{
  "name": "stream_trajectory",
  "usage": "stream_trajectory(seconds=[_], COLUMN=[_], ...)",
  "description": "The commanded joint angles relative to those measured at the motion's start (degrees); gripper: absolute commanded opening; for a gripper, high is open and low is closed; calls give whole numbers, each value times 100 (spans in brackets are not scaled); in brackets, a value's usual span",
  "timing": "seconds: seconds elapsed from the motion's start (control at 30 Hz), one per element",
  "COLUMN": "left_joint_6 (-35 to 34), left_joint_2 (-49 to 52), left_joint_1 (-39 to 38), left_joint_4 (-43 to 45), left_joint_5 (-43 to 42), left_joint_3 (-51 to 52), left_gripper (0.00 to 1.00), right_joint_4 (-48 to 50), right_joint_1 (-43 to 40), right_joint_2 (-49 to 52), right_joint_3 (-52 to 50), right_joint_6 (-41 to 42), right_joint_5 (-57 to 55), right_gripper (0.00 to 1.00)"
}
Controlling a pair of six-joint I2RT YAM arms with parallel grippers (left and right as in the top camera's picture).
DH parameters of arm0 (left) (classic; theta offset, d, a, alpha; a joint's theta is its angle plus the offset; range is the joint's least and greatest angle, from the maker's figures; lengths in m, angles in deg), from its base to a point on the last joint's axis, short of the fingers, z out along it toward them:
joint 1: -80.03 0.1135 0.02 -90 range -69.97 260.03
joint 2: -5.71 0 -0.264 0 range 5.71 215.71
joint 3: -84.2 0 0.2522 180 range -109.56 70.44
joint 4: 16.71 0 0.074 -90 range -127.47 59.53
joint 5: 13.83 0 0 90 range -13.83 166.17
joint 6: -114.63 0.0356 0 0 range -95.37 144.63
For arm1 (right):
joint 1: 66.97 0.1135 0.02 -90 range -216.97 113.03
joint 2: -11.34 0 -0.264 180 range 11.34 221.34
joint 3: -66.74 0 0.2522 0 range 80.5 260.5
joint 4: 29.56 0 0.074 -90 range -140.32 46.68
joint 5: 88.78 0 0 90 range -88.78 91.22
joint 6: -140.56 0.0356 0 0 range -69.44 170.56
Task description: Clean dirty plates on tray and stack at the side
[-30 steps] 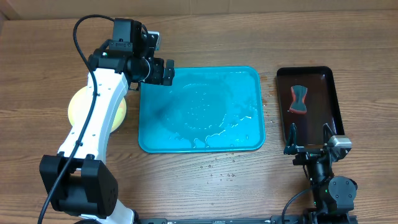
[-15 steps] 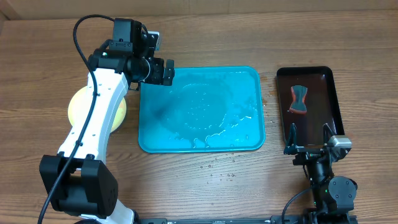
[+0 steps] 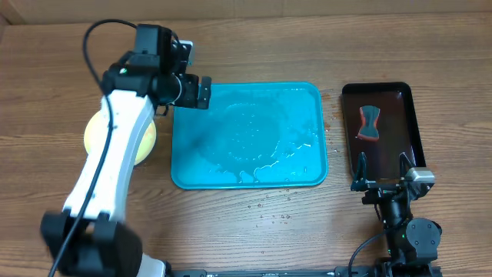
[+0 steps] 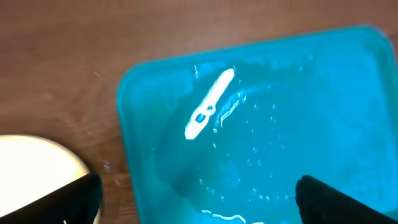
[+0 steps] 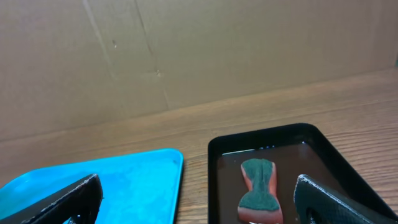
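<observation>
Left fingers (image 4: 76, 195) spread above wet tray (image 3: 309, 165); right fingers (image 5: 69, 199) spread; plates (image 3: 93, 131), probably stacked, beside.

- The tray (image 3: 300, 108) lies in the middle of the table (image 3: 307, 46).
- The plates (image 3: 94, 132) sit just left of it, partly under the left arm (image 3: 108, 169).
- A narrow tray (image 3: 393, 104) lies to its right, apart.
- A sponge (image 3: 370, 123) lies in the narrow tray.
- The left gripper (image 3: 201, 92) hangs over the tray's far left corner.

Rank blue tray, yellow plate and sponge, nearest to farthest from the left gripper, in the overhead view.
1. Blue tray, below the left gripper.
2. Yellow plate, just outside the tray.
3. Sponge, in the black tray, far side.
</observation>
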Motion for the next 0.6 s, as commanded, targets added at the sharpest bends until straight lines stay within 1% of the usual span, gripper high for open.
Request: stream_trajectory(seconds=[0.0, 0.1, 0.27, 0.43, 0.57], left_joint_6=[72, 177, 170, 179, 474], left_joint_2=[-1058, -1965, -3652, -5086, -6028], left_joint_1=[33, 111, 481, 723, 756], left_joint_4=[238, 826, 2090, 3322, 4155], left_joint_5=[256, 254, 240, 229, 232], left_joint_3=[199, 944, 2863, 4621, 5744], left_gripper=[100, 100, 100, 100, 100], right_joint_4=[33, 33, 33, 33, 33], right_joint_1=[0, 0, 0, 0, 0], right_joint_2=[-57, -57, -57, -57, -57], right_joint_3=[-61, -61, -61, -61, -61], right_joint_6=[-20, -20, -20, -20, -20], right_joint_5=[-52, -55, -55, -55, -55], right_gripper=[100, 100, 100, 100, 100])
